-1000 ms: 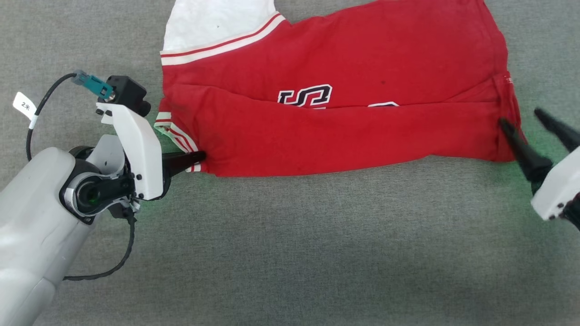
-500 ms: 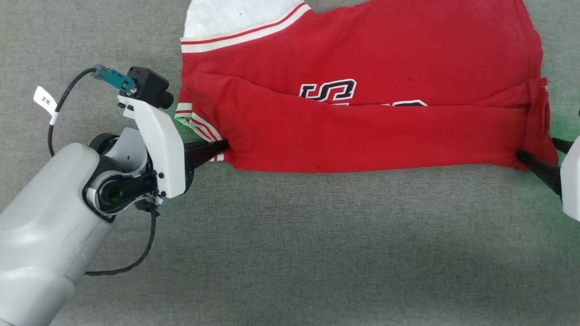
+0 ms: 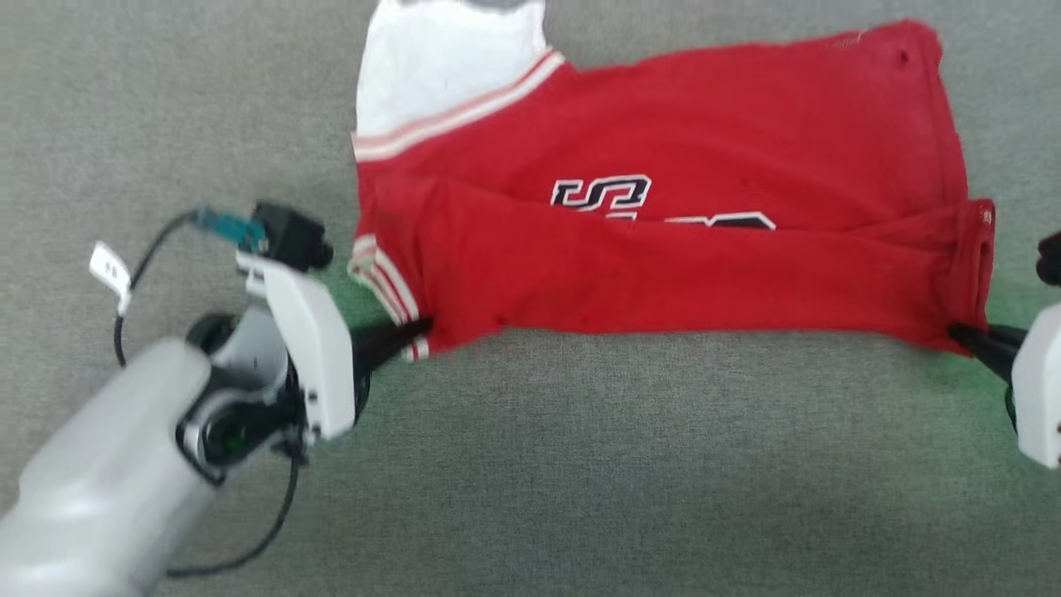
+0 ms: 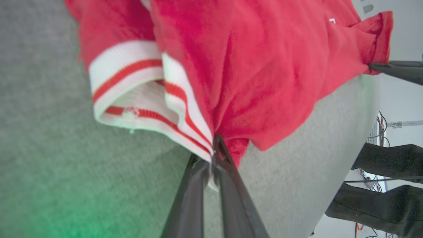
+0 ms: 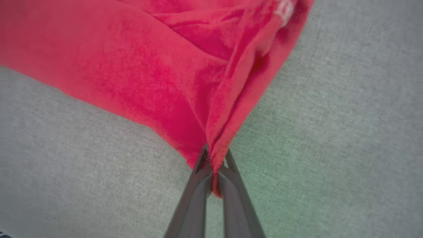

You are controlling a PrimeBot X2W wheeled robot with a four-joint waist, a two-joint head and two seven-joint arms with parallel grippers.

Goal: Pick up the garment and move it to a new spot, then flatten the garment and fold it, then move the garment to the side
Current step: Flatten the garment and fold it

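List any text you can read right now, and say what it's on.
Nothing reads clearly.
The print on the garment: black, white-outlined characters, half covered by a fold; unreadable.
The white tag: blurred, unreadable.
The small label at the garment's right edge: too small to read.

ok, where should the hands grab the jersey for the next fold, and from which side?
Grip the garment at its two near corners, each from its outer side, coming in low over the grey surface. The near edge is a doubled fold running left to right, so corner pinches catch both layers. The left hand is shut on the striped-trim corner, the right hand on the plain red corner.
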